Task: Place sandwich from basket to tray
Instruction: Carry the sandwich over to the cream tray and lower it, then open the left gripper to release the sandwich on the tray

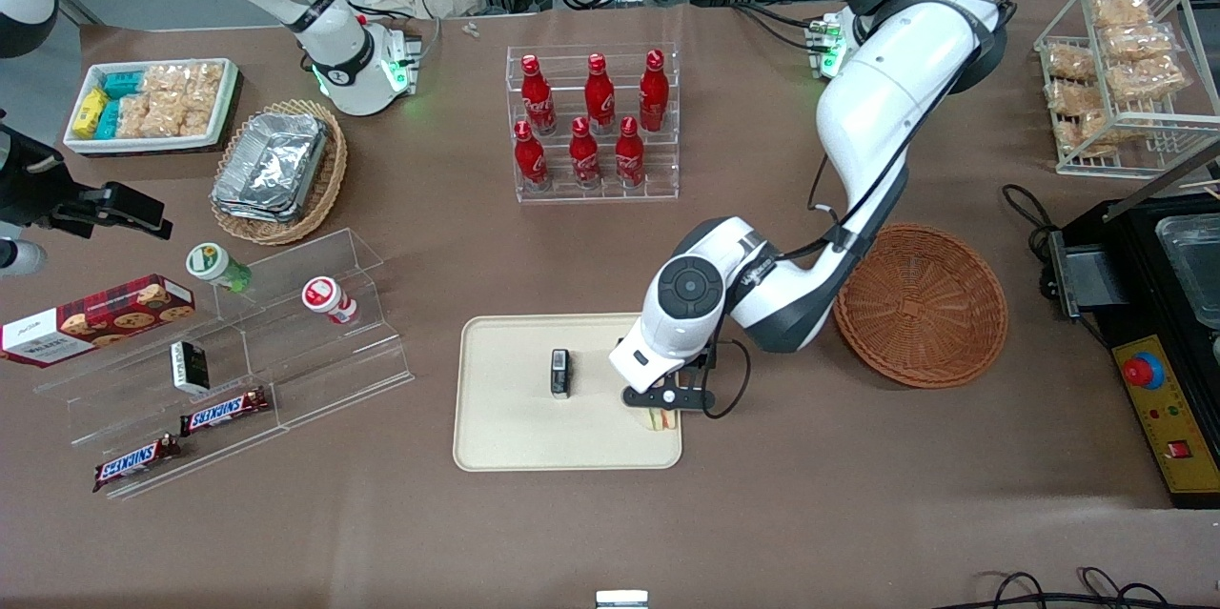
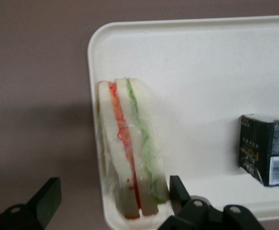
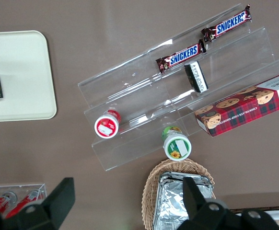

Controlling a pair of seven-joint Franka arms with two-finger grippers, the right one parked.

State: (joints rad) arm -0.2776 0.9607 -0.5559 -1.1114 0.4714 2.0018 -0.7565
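**Sandwich down on the tray, release looks made**

While the sandwich [image 2: 130,153] is already lying on the tray [image 1: 505,442], close against the rim at the edge nearest the working arm's end of the table, the gripper [image 1: 664,396] is hanging directly above it with its jaws spread wide. In the wrist view the two fingertips [image 2: 177,188] are standing apart on either side of the wedge, one just beside its wrap and the other well clear over the brown table [image 1: 610,533], so nothing is being clenched. The sandwich is resting on its side, its orange-red and green filling lines running along its length.

Sharing the tray, a small black packet [image 1: 560,373] is lying apart from the sandwich, nearer the tray's middle.

Farther from the front camera, and toward the working arm's end, the basket [image 1: 921,304] is sitting empty, its woven bottom showing bare.

Judging from this, the carry and the set-down are looking finished; what is remaining seems to be only lifting the arm clear without nudging the sandwich, which is sitting close to the rim.
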